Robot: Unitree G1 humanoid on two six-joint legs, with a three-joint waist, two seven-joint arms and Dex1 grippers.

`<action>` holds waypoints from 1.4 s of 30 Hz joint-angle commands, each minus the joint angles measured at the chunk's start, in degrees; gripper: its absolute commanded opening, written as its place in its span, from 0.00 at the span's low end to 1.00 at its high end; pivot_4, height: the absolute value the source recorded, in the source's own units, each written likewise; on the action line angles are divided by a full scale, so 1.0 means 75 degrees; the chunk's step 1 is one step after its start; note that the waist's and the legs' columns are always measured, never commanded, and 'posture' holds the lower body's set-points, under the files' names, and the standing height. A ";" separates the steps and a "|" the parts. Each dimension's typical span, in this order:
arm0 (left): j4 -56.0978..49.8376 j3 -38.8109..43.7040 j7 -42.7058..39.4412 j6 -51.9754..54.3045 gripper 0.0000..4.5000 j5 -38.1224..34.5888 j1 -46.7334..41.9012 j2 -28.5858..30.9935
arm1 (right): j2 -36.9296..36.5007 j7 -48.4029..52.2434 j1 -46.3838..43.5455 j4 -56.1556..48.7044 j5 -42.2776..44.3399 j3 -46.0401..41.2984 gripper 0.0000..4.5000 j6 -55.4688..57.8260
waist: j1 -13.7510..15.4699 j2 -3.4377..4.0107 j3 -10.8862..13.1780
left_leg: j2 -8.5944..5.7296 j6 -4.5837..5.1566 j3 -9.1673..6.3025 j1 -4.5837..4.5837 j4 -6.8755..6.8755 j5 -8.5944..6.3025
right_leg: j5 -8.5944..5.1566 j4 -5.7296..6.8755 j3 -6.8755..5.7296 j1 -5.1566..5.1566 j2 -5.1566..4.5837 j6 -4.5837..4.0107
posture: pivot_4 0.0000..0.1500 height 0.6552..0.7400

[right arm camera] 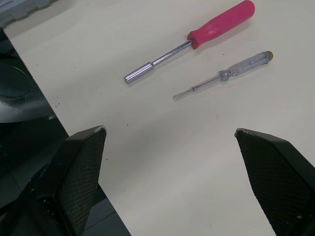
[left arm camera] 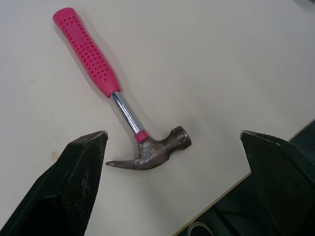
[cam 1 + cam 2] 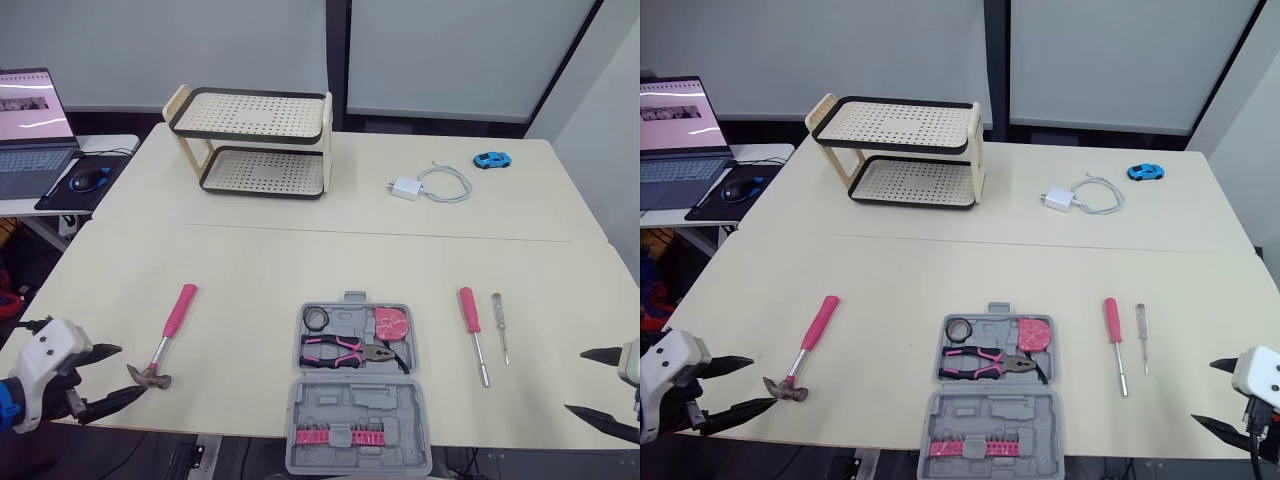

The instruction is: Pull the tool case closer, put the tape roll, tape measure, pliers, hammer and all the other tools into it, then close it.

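While the tool case [image 3: 360, 408] lies open at the table's near edge, the pliers [image 3: 345, 350], tape roll [image 3: 318, 318] and tape measure [image 3: 391, 325] are seen inside it. The hammer [image 3: 168, 335] is seen on the table left of the case, its head near the left gripper [image 3: 135, 370] — fingers spread wide, nothing held. The right gripper [image 3: 575, 381] is likewise held wide open and empty — a pink-handled driver [image 3: 472, 330] and a clear screwdriver [image 3: 500, 325] are seen between it and the case.

Left end effector [image 3: 133, 368], right end effector [image 3: 575, 381], spread
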 commanded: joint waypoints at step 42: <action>0.2566 -0.6605 -0.0001 -0.3506 0.00 0.2117 -0.4456 -0.2464 | 0.1051 -0.1468 -0.4973 0.1736 -0.1494 0.7614 0.01 -0.0650 | 0.0025 0.0031 -0.0016 | -0.0004 0.0001 -0.0014 0.0014 0.0015 0.0001 | 0.0007 0.0013 -0.0006 0.0014 0.0004 0.0006 | 1.00 0.94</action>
